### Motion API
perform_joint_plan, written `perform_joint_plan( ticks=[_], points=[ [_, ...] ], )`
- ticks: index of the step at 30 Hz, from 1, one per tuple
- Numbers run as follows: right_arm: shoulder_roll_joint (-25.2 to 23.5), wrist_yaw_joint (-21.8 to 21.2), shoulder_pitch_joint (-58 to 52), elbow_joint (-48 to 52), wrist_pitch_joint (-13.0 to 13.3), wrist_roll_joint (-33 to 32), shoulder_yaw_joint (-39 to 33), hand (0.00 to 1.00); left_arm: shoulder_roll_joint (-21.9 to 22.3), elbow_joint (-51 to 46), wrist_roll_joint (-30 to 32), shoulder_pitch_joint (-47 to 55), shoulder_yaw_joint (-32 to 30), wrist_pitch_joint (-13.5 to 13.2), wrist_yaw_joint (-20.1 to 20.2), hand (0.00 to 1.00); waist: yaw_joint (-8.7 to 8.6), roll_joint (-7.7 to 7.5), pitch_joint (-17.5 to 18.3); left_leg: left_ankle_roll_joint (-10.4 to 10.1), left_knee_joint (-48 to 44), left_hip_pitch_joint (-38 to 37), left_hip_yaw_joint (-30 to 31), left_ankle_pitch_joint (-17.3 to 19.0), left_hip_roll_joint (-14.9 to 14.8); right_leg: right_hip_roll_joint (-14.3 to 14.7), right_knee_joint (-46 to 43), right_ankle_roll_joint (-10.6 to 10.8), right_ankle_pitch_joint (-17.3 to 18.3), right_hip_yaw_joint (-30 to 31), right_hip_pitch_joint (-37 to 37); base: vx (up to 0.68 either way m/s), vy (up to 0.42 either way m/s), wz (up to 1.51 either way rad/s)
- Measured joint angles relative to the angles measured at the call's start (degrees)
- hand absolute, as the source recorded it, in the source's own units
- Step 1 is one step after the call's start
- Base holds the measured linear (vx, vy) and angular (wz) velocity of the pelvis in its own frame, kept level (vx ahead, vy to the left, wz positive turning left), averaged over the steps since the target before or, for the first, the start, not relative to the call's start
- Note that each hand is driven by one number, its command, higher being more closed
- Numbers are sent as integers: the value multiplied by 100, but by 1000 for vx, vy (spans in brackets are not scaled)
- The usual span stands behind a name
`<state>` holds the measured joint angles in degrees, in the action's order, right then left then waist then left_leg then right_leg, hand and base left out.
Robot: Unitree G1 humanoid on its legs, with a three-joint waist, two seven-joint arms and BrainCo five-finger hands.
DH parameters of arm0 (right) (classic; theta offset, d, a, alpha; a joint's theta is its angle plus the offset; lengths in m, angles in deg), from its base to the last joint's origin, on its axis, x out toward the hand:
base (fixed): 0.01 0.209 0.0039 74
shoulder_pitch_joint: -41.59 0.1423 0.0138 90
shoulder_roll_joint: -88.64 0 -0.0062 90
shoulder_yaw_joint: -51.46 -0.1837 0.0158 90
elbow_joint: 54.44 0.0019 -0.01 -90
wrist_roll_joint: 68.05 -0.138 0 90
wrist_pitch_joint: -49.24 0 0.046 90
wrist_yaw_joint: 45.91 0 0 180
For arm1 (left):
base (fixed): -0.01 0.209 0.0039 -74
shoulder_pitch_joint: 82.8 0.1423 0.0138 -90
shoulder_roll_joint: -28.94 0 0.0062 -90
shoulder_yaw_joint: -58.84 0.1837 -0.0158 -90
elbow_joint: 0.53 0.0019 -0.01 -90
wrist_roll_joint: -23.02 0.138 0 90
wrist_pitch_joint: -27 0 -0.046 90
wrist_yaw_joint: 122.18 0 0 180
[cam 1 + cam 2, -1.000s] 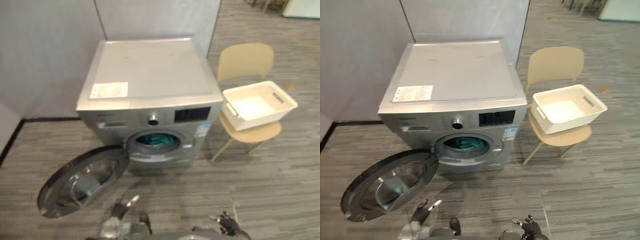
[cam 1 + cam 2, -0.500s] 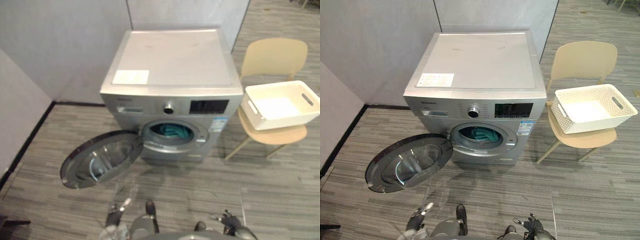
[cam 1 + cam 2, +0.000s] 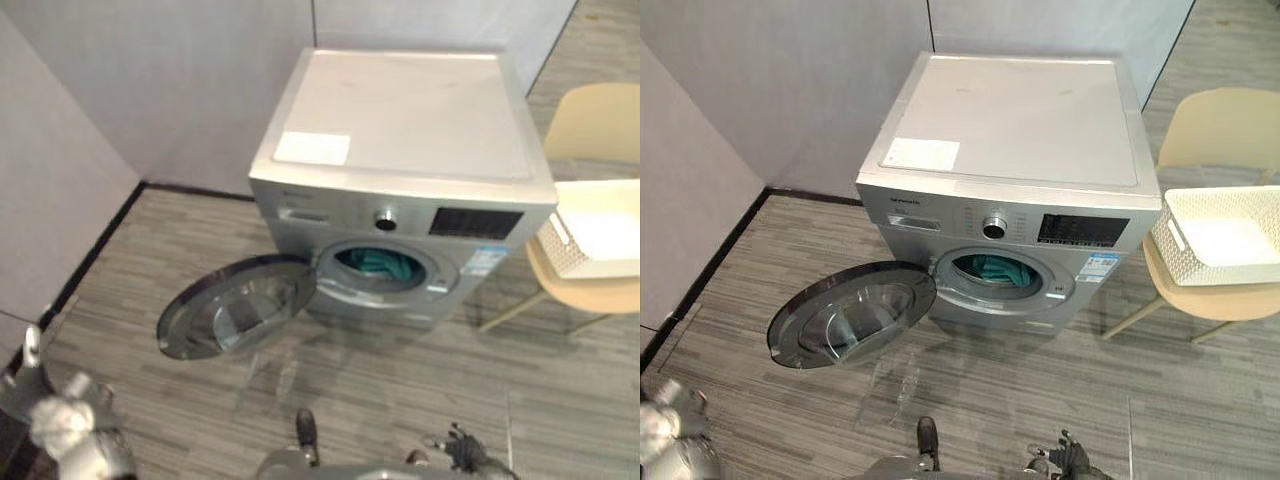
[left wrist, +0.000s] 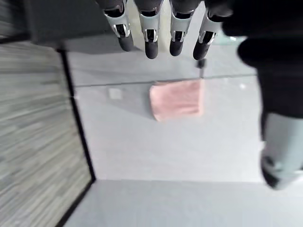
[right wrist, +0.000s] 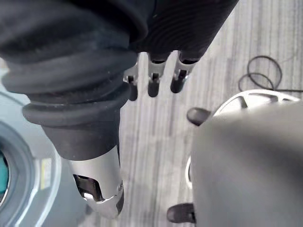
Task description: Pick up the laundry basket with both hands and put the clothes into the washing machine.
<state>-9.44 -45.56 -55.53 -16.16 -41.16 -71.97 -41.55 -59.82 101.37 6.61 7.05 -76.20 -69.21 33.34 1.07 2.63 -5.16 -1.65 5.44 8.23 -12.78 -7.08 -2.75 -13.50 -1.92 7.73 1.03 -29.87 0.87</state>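
our left hand (image 4: 150, 23) and right hand (image 5: 152, 80) hang straight-fingered and empty; teal clothes (image 3: 992, 268) lie in the washing machine (image 3: 1010, 130), the laundry basket (image 3: 1215, 272) sits empty on the chair (image 3: 1215, 125) at right, so we'd best shut the open door (image 3: 850, 315).

I count one washing machine (image 3: 1010, 130), with one round door (image 3: 850, 315), one dial (image 3: 992, 227) and one white label (image 3: 922, 153) on its lid, and one teal bundle of clothes (image 3: 995, 268) in the drum. There's one beige chair (image 3: 1215, 130) and one white laundry basket (image 3: 1225, 240). I've got two hands to count, my left hand (image 4: 151, 28) and my right hand (image 5: 152, 78), and one pink rectangle (image 4: 177, 99) that I can't identify from here.
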Motion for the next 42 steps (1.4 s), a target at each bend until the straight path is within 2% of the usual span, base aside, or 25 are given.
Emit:
perform_joint_plan(
  ticks=[3, 5, 8, 9, 10, 12, 14, 16, 18, 20, 21, 22, 28, 31, 32, 34, 36, 38, 40, 42],
  points=[
    [-15, -66, 103, 318, 0, -1, 361, 0, -606, 591, 334, -915, 132, 149, -12, 0, -1, 6, -69, 20, -1, 381, 32, -99, -35, 36, -36, -37, -35, -23, 369, 11, 21, 7],
    [-37, -65, 165, 461, 10, -2, 408, 0, -801, 957, 362, -1255, 307, 223, -12, 0, -6, -50, -128, -7, -1, 552, 35, -135, -58, 50, -56, -52, -46, -17, 550, 6, 2, 2],
    [-42, -46, 270, 617, 10, -6, 463, 0, -1102, 1912, 271, -1755, 685, 329, 108, 0, -21, -235, -327, -10, -4, 693, 9, -155, -88, 67, -92, -59, -49, 22, 733, 22, 17, -6],
    [-44, -26, 307, 856, 32, -65, 533, 0, -1913, 3632, 87, -2663, 1611, 488, 635, 0, -16, -546, -594, -37, -6, 1015, -4, -257, -152, 148, -100, -116, -86, 28, 1059, 0, 0, 0],
    [-45, -17, 306, 913, 33, -77, 534, 0, -2117, 3999, 107, -2985, 1828, 593, 824, 0, -17, -620, -673, -37, -7, 1096, -13, -278, -201, 172, -106, -124, -92, 28, 1135, 0, 0, 0],
    [-61, 2, 285, 1027, 33, -122, 547, 0, -2234, 4167, 157, -3320, 1999, 658, 1022, 0, -19, -697, -778, -40, -7, 1129, -43, -287, -229, 178, -109, -128, -91, 40, 1172, 0, 14, -2],
    [-60, 20, 286, 1151, 53, -126, 582, 0, -2293, 4297, 312, -3587, 2114, 717, 1098, 0, -4, -712, -866, -46, -6, 1142, -90, -291, -257, 182, -131, -133, -89, 84, 1219, -10, 26, -12],
    [-83, 58, 283, 1330, 122, -211, 600, 0, -2512, 4495, 735, -4044, 2486, 795, 1220, 0, 0, -760, -1018, -89, -5, 1254, -166, -321, -330, 247, -153, -198, -130, 161, 1387, -50, 13, -19],
    [-107, 63, 273, 1579, 152, -247, 593, 0, -2664, 4506, 1833, -4506, 2665, 936, 1453, 0, -2, -844, -1106, -112, -5, 1506, -168, -385, -432, 326, -149, -270, -180, 161, 1638, -80, -8, -12],
    [-166, 91, 124, 1959, 158, -259, 576, 0, -3025, 4442, 3084, -4913, 2748, 952, 1741, 0, 59, -941, -1180, -139, -2, 1715, -191, -450, -566, 466, -67, -367, -251, 166, 1822, -71, -22, -15],
    [-189, 92, 84, 2085, 161, -264, 576, 0, -3080, 4451, 3299, -4969, 2757, 969, 1790, 0, 61, -966, -1194, -143, 0, 1729, -218, -451, -596, 487, -63, -378, -259, 180, 1853, -83, -15, -31],
    [-276, 91, -161, 2862, 253, -281, 600, 0, -3292, 4427, 3609, -5110, 2729, 957, 1876, 0, 126, -1038, -1230, -153, 38, 1865, -457, -407, -749, 610, 33, -463, -340, 235, 1996, -62, 3, -28],
    [-298, 89, -230, 3127, 380, -332, 623, 0, -3264, 4328, 3538, -5046, 2656, 847, 1949, 0, 149, -1045, -1224, -136, 1, 1963, -649, -496, -827, 648, 110, -422, -403, 196, 2050, 29, 30, 0],
    [-302, 87, -247, 3168, 384, -326, 628, 0, -3116, 4324, 3109, -4929, 2225, 771, 1939, 0, 176, -1046, -1212, -141, -2, 2018, -605, -525, -826, 670, 183, -396, -420, 159, 2046, 40, 26, 7],
    [-300, 90, -241, 3214, 378, -320, 628, 0, -3028, 4415, 2753, -4750, 2172, 784, 2046, 0, 194, -1042, -1204, -142, -2, 2018, -604, -526, -820, 674, 219, -393, -425, 156, 2029, 40, 30, 2],
    [-303, 84, -235, 3254, 362, -310, 625, 0, -2879, 4425, 2596, -4427, 2109, 697, 1957, 0, 200, -1040, -1197, -148, -4, 2017, -582, -532, -814, 674, 227, -392, -426, 136, 2012, 41, 37, 5],
    [-303, 67, -238, 3192, 224, -218, 623, 0, -2647, 4436, 2403, -4092, 2102, 732, 2065, 0, 229, -1034, -1089, -152, -5, 1958, -537, -537, -786, 674, 312, -380, -433, 70, 1884, 58, 48, 16],
    [-303, 62, -217, 3033, 168, -159, 607, 0, -2334, 4438, 2358, -3705, 2164, 767, 2117, 0, 240, -1020, -864, -152, -5, 1890, -512, -536, -731, 656, 409, -346, -454, 22, 1747, 63, 50, 19],
    [-302, 56, -202, 2985, 124, -18, 576, 0, -1972, 4454, 2218, -3198, 2513, 852, 2241, 0, 243, -938, -720, -151, -5, 1705, -535, -531, -664, 588, 423, -316, -471, 15, 1554, 49, 96, 8],
    [-306, 9, -65, 2714, 104, 29, 541, 0, -1777, 4519, 1891, -2772, 3040, 978, 2593, 0, 255, -887, -627, -149, -5, 1522, -637, -526, -600, 511, 413, -283, -486, 91, 1428, -7, 104, -11]
  ],
)
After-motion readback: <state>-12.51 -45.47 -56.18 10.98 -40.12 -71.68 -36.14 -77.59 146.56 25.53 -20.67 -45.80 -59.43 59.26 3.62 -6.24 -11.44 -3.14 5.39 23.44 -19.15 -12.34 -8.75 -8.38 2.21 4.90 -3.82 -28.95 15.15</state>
